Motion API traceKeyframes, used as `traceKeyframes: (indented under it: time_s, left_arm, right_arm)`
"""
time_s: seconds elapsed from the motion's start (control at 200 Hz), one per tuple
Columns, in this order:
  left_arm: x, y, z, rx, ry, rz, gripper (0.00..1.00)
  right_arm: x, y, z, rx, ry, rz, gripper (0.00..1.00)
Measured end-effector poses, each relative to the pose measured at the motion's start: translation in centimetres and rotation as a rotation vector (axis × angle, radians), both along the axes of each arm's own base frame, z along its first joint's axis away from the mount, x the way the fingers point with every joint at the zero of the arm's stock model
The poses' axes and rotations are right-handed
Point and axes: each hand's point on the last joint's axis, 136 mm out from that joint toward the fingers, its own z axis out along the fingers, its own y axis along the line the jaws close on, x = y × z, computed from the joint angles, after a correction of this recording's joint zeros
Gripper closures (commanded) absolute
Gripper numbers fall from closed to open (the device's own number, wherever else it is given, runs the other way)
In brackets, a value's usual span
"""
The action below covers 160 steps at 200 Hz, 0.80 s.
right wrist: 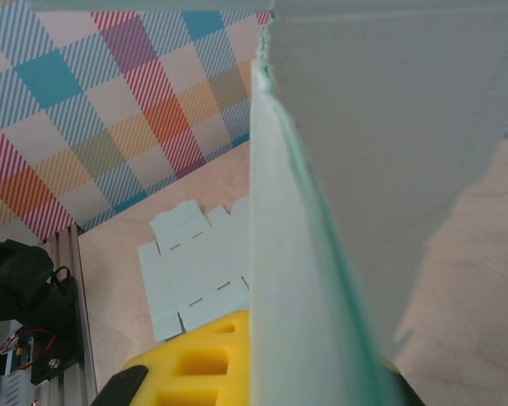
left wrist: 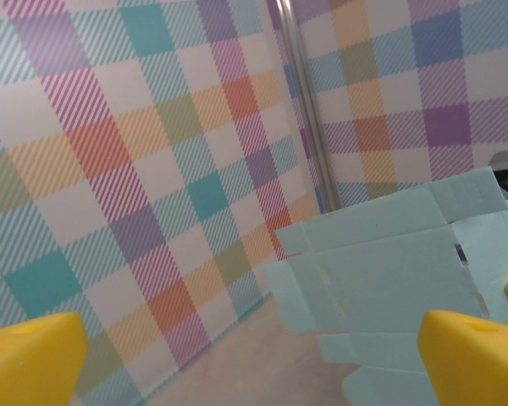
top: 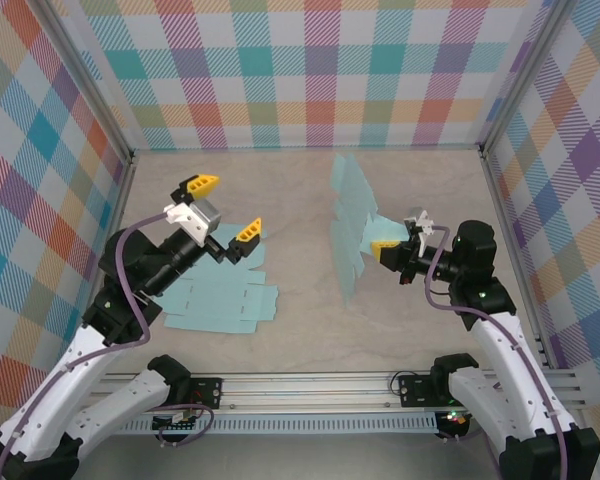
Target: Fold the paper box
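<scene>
My right gripper (top: 388, 250) is shut on a pale blue paper box blank (top: 352, 225) and holds it upright on edge above the table's middle right. In the right wrist view that sheet (right wrist: 322, 169) runs edge-on between the yellow fingers (right wrist: 195, 364). From the left wrist camera the same sheet (left wrist: 389, 271) stands ahead to the right. My left gripper (top: 222, 210) hangs open with nothing between its yellow fingertips (left wrist: 474, 359), left of the held sheet and apart from it. A second flat blank (top: 220, 295) lies on the table under the left arm.
Checkered walls (top: 310, 70) enclose the tan table on three sides, with metal corner posts (top: 130, 155). An aluminium rail (top: 310, 385) runs along the near edge between the arm bases. The flat blank (right wrist: 199, 271) lies beside that rail (right wrist: 68, 321).
</scene>
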Motion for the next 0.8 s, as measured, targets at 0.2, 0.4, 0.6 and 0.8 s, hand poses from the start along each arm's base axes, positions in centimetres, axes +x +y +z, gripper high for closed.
traceKeyframes:
  time_s: [0.2, 0.4, 0.6, 0.8]
  left_arm:
    - [4.3, -3.5, -0.4, 0.185, 0.001, -0.09, 0.0]
    - [8.4, -5.6, -4.9, 0.354, 0.076, -0.298, 0.0]
    - [9.7, -4.4, -2.8, 0.391, 0.048, -0.467, 0.01]
    - [9.2, -4.9, -1.6, 0.416, 0.036, -0.588, 0.16]
  right_arm:
    - [-0.8, 1.1, 1.0, -0.006, 0.015, 0.068, 1.0]
    - [-2.5, 2.5, 2.0, -0.01, 0.019, 0.165, 1.0]
    - [-3.6, 3.7, 3.1, -0.022, 0.011, 0.247, 1.0]
    - [-3.8, 4.8, 2.6, -0.043, 0.036, 0.298, 1.0]
